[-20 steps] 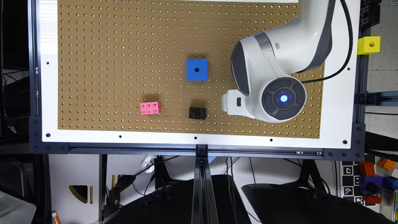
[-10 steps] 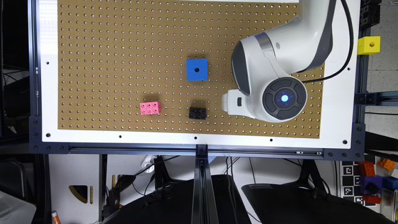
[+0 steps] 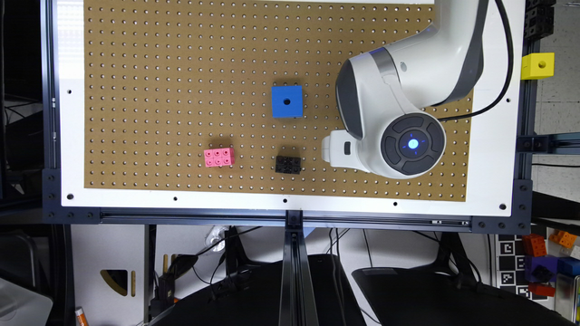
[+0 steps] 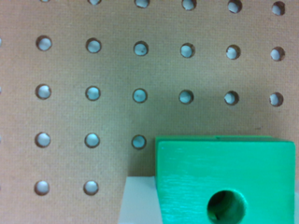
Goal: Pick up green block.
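- Robotics lab or test workshop, seen from above.
- Brown pegboard (image 3: 181, 90) with a regular grid of holes, set in a white panel (image 3: 72, 136) and bordered by dark aluminium framing (image 3: 290, 217) with bolted corner brackets.
- White industrial robot arm (image 3: 408, 90) over the board, with a lit blue indicator (image 3: 413, 144) and a black cable (image 3: 503, 68).
- Small test pieces on the board: blue cube (image 3: 287, 101), pink stud brick (image 3: 219, 157), black stud brick (image 3: 288, 165).
- Yellow cube (image 3: 537, 66) mounted on the frame at the exterior view's right.
- Printed fiducial marker (image 3: 508, 260) and spare coloured bricks (image 3: 543, 262) beside the rig.
- Loose cables (image 3: 217, 253) and black seats (image 3: 253, 294) below.
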Controlling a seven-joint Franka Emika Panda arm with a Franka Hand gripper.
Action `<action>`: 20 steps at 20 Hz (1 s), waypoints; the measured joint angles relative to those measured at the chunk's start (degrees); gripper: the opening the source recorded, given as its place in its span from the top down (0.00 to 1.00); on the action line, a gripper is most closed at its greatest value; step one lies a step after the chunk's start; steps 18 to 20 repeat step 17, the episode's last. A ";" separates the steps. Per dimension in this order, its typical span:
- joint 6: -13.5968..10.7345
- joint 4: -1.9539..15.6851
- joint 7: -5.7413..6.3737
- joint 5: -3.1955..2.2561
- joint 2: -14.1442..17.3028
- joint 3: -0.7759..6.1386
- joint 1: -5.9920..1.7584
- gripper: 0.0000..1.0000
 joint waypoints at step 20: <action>-13.52 -0.13 0.84 0.60 -13.57 1.15 -0.07 1.00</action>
